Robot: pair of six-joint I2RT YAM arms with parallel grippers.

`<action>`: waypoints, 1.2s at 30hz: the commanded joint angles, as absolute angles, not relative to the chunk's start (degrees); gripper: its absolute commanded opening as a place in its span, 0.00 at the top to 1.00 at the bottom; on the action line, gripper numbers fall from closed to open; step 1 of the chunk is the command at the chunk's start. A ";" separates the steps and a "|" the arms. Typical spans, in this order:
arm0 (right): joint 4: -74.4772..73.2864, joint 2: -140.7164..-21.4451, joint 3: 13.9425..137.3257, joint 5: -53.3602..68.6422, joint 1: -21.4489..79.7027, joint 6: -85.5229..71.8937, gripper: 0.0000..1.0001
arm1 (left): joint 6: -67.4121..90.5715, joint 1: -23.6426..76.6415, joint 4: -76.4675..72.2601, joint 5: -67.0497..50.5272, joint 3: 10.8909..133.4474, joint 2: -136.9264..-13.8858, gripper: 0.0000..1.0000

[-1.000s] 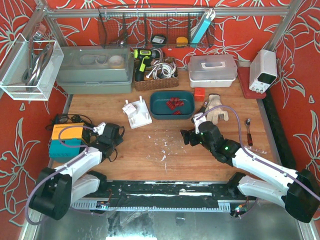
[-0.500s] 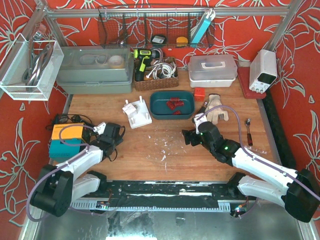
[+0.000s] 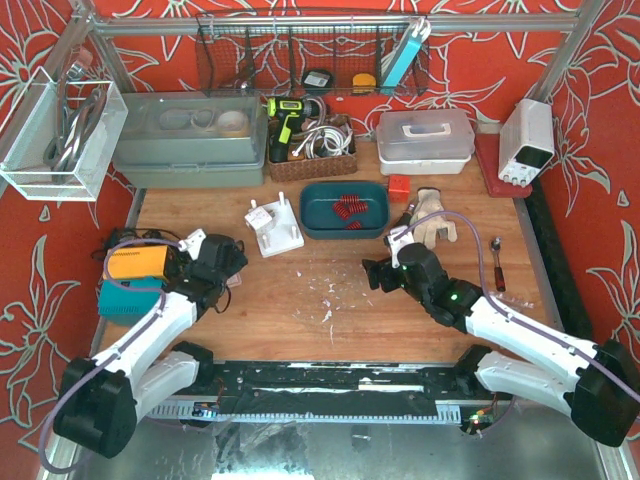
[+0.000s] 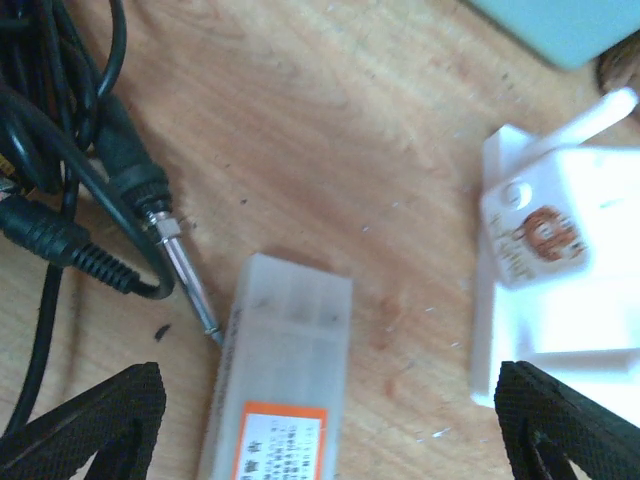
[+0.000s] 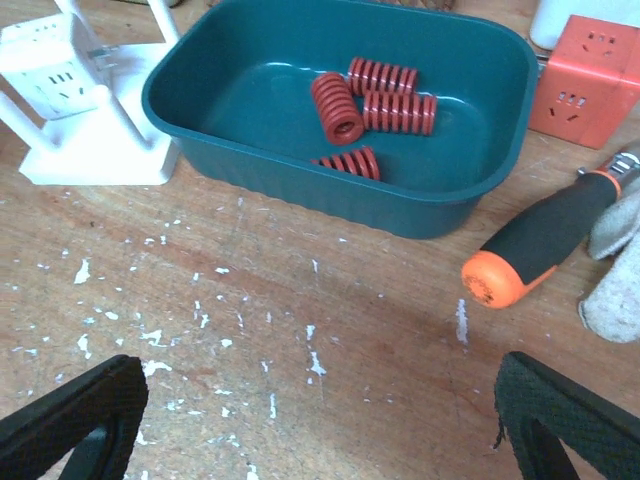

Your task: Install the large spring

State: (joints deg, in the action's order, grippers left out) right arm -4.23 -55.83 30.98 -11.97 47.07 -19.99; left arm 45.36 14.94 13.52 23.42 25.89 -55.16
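Observation:
Several red springs (image 5: 337, 107) lie in the teal tray (image 5: 250, 160), which is at the back centre of the table in the top view (image 3: 375, 225); one lies on its side and looks widest. A white fixture (image 3: 275, 228) stands left of the tray and also shows at the right of the left wrist view (image 4: 570, 260). My left gripper (image 3: 228, 256) hangs open over the table's left side, its fingers (image 4: 90, 425) wide apart with nothing held. My right gripper (image 5: 320, 430) is open above bare wood in front of the tray, shown in the top view (image 3: 377, 275).
Under the left gripper lie a translucent plastic box with an orange label (image 4: 285, 370) and a soldering iron with black cables (image 4: 150, 200). An orange-handled screwdriver (image 5: 545, 240), an orange cube (image 5: 590, 80) and a glove (image 5: 615, 275) sit right of the tray. An orange and teal device (image 3: 135, 275) stands at far left.
My left gripper has opened and its arm has shifted a little toward the back of the table. The right arm has stayed put.

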 commanded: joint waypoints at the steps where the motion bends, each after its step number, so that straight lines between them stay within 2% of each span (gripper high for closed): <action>1: -1.35 -54.41 30.04 -7.83 48.10 -19.23 0.05 | 40.87 14.58 15.08 23.41 29.03 -53.27 0.08; 5: 0.05 -55.20 30.12 -6.82 49.81 -18.13 0.05 | 36.64 14.59 13.93 20.04 33.36 -56.01 0.01; 16: 1.76 -58.96 32.02 -10.26 58.07 -12.87 0.04 | 36.85 16.52 14.74 20.41 47.33 -74.09 0.00; 25: 5.95 -59.80 31.59 -9.56 63.94 -8.49 0.03 | 38.72 17.73 16.16 17.00 56.36 -84.36 0.12; 36: 5.81 -57.57 30.77 -14.74 64.95 -8.26 0.03 | 45.03 18.01 26.43 20.78 66.52 -95.42 0.15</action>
